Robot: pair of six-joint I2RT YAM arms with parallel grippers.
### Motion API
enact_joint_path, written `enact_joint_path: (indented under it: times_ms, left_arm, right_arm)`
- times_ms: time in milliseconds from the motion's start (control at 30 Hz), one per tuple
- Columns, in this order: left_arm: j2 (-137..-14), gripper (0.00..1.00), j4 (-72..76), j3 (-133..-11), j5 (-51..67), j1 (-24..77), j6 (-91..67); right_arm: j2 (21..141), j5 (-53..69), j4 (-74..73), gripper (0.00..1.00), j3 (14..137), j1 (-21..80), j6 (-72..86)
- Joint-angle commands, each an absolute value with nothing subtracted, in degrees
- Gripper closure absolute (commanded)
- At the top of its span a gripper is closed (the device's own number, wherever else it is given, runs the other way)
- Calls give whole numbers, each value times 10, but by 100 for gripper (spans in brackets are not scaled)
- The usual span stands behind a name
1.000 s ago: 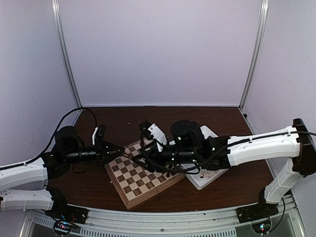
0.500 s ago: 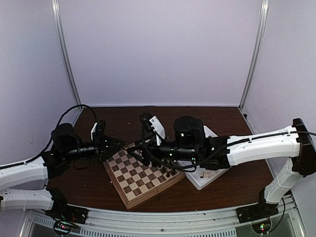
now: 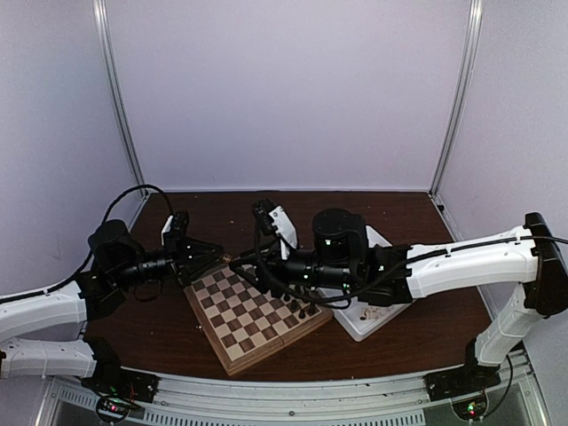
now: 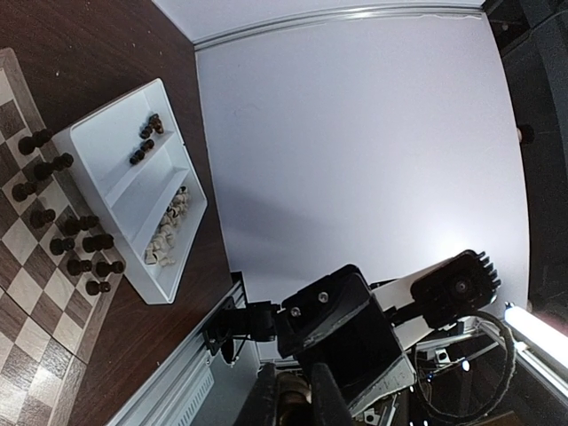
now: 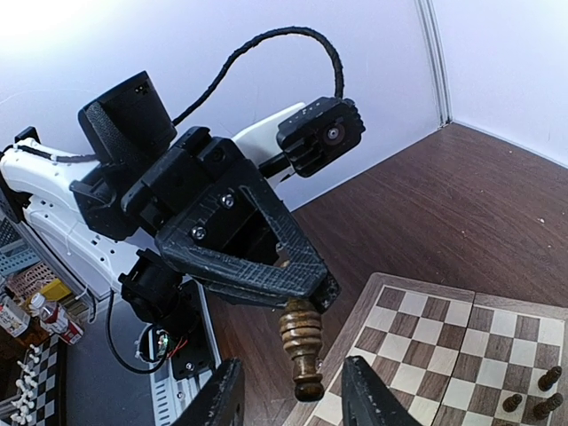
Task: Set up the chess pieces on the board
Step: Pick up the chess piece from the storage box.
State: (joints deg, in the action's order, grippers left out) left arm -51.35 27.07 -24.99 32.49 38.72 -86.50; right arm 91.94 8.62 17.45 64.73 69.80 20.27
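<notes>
Right wrist view: left pincer (image 5: 300, 297) clenched on a brown turned wooden chessman (image 5: 301, 346), held in the air just off the checked wooden chessboard (image 5: 417, 355). Right pincer (image 5: 291, 392) closing, fingers either side of the chessman, not touching. Approx a dozen dark chessmen (image 4: 62, 244) stand along one board edge. Left to do: a few dark ones (image 4: 146, 142) & the pale cream ones (image 4: 169, 231) in the white two-compartment plastic tray (image 4: 102, 160). Under half done, I'd say.
</notes>
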Motion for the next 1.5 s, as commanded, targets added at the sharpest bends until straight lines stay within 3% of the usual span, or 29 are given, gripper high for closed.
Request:
enact_joint_path:
  times_ms: [0, 500, 700, 1067, 1167, 1467]
  left_arm:
    - [-512, 95, 308, -265, 336, 386, -870]
    - [-512, 95, 319, -264, 338, 386, -878]
    - [-510, 95, 318, -261, 336, 386, -878]
    - [-502, 97, 314, -251, 320, 386, -870]
    - [-485, 98, 267, -258, 307, 383, -843]
    - [-403, 98, -111, -365, 205, 377, -627]
  right_arm:
    - [924, 67, 186, 60, 644, 702, 206]
    - [939, 68, 174, 66, 650, 703, 204]
    - [936, 75, 179, 84, 647, 703, 204]
    - [922, 73, 173, 98, 637, 702, 202]
    - [915, 66, 165, 100, 630, 702, 204]
    - [887, 59, 117, 100, 598, 702, 215]
